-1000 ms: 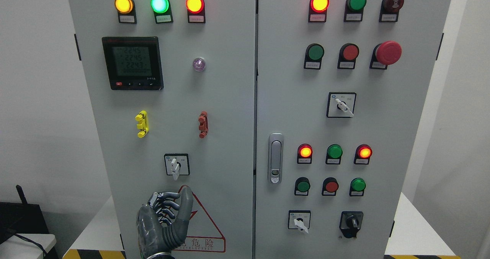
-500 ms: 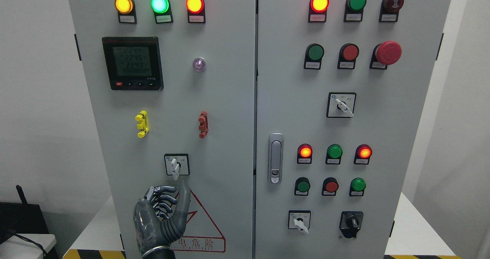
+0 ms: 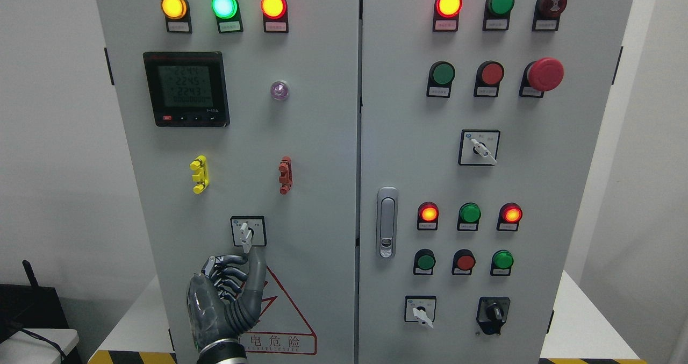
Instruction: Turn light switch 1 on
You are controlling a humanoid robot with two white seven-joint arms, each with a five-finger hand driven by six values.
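**Mia:** Where is the left robot hand (image 3: 228, 294) now?

**Ben:** It is low on the left door of the grey cabinet (image 3: 322, 138), in front of the red warning triangle (image 3: 285, 321). Its arm comes up from the bottom edge. It is higher than it was a second ago.

**Mia:** How do its fingers look?

**Ben:** The four fingers (image 3: 226, 272) are curled in toward the palm. The thumb (image 3: 258, 270) sticks straight up. The hand is not holding anything.

**Mia:** And where is the light switch (image 3: 248, 232)?

**Ben:** It is the small white knob in a black square, on the left door, below the yellow clip (image 3: 199, 174) and the red clip (image 3: 285, 175). Its white handle points down.

**Mia:** Is the thumb touching it?

**Ben:** The thumb tip is right under the handle now. I cannot tell if they touch. A second ago there was a clear gap between them.

**Mia:** Did the knob turn?

**Ben:** No, it looks the same as before.

**Mia:** Did any lights change?

**Ben:** No. The yellow light (image 3: 174, 6), the green light (image 3: 224, 5) and the red light (image 3: 273, 5) at the top are all glowing like before. The numbers on the meter screen (image 3: 186, 88) changed a bit.

**Mia:** Can you see the other hand?

**Ben:** No, only the left one shows.
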